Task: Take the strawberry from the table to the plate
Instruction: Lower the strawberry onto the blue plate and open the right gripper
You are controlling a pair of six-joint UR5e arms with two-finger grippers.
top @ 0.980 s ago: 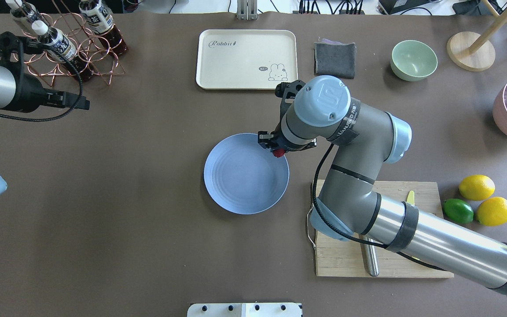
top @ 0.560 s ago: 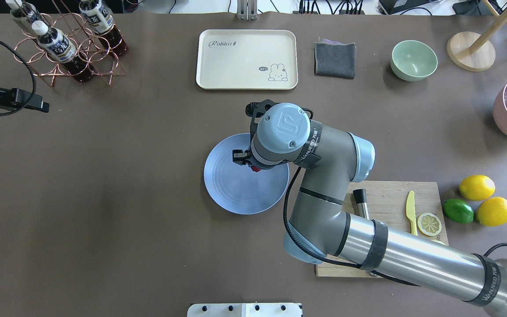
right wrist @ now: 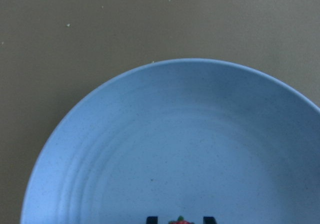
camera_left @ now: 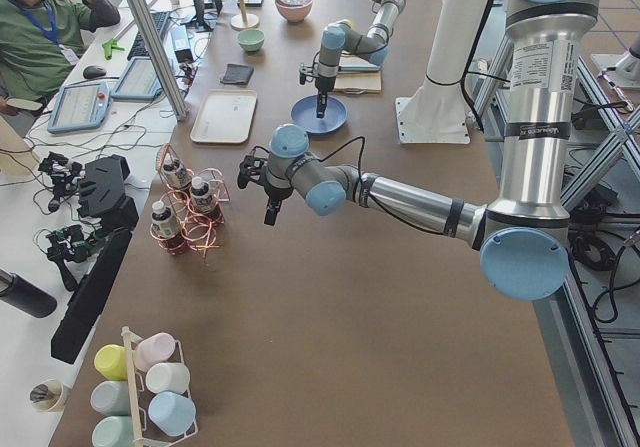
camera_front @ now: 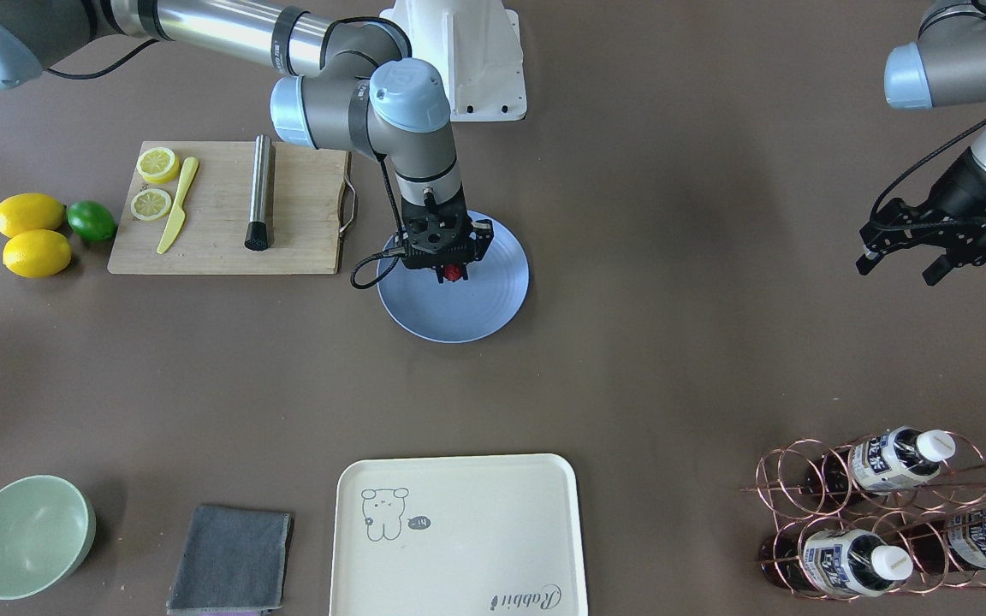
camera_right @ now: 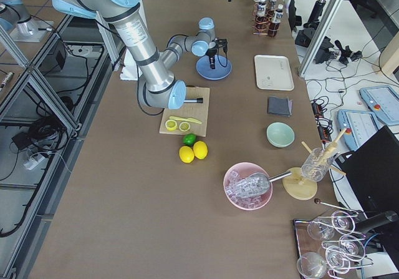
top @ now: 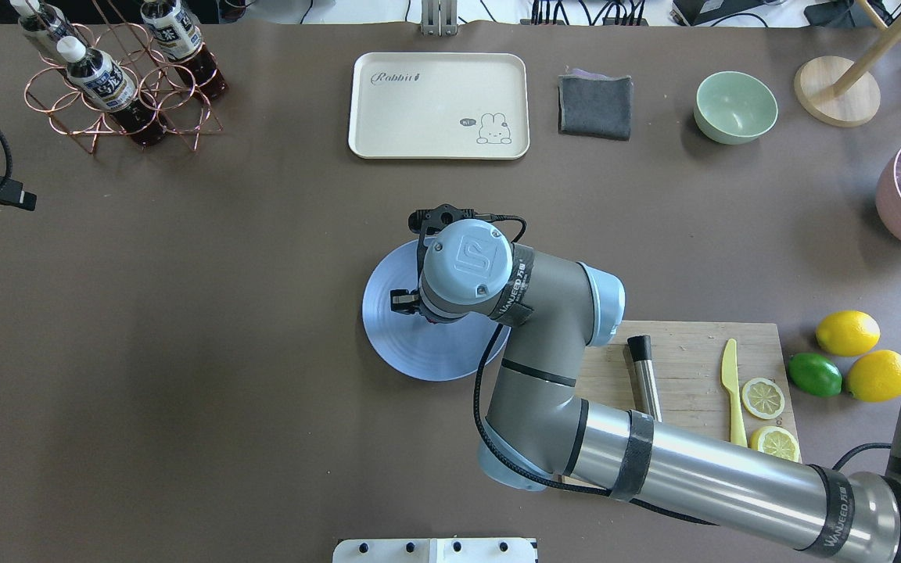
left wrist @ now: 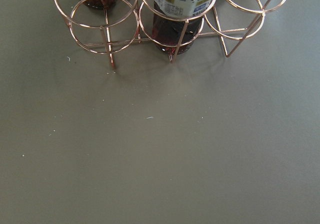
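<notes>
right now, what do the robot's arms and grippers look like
The left arm and right arm are silver-grey tubes with pale blue joint caps. Black bands with white lettering and a black cable mark the right one. The left gripper and right gripper are black, two-fingered.

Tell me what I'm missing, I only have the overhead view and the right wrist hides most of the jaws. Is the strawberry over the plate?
Observer: Yes, the front view shows the strawberry over the middle of the plate.
Operator: Held or let go?
Observer: Held, it seems: the right wrist camera shows it pinched between the right jaws.
Operator: And the left arm?
Observer: The left jaws stand open, far off on the side of the bottles.
</notes>
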